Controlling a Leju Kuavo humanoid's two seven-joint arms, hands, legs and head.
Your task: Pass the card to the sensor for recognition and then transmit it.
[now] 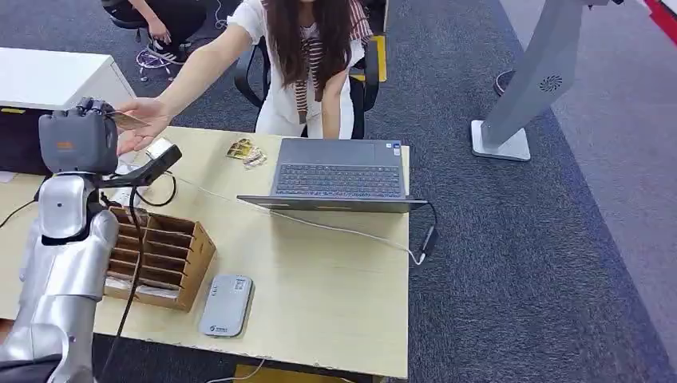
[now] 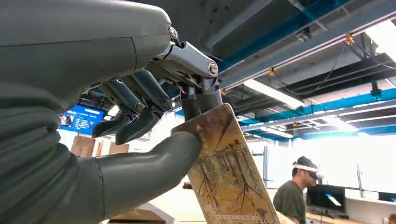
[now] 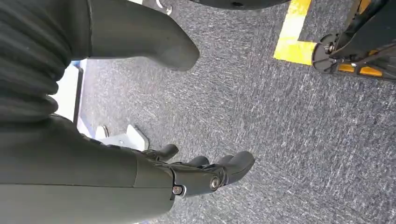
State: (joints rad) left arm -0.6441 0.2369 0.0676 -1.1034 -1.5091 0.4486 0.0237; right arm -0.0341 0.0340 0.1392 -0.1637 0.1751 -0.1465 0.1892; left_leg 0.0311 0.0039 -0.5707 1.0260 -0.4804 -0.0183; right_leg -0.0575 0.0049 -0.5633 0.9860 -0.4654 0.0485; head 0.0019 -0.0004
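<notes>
My left hand (image 1: 80, 137) is raised at the table's far left corner and pinches a brown patterned card (image 2: 226, 172) between its thumb and fingers. In the head view the card (image 1: 128, 120) sticks out of the hand toward a person's open palm (image 1: 148, 120), which reaches across and lies at the card's far end. The grey card sensor (image 1: 227, 305) lies flat near the table's front edge, well below the hand. My right hand (image 3: 201, 175) hangs over the grey carpet, its fingers slightly bent and holding nothing.
A wooden slotted card box (image 1: 158, 257) stands beside my left arm. An open laptop (image 1: 339, 171) sits mid-table, with a cable running to the right edge. A few cards (image 1: 244, 150) lie near the far edge. The seated person (image 1: 307, 56) faces me. A grey stand (image 1: 519, 88) is at right.
</notes>
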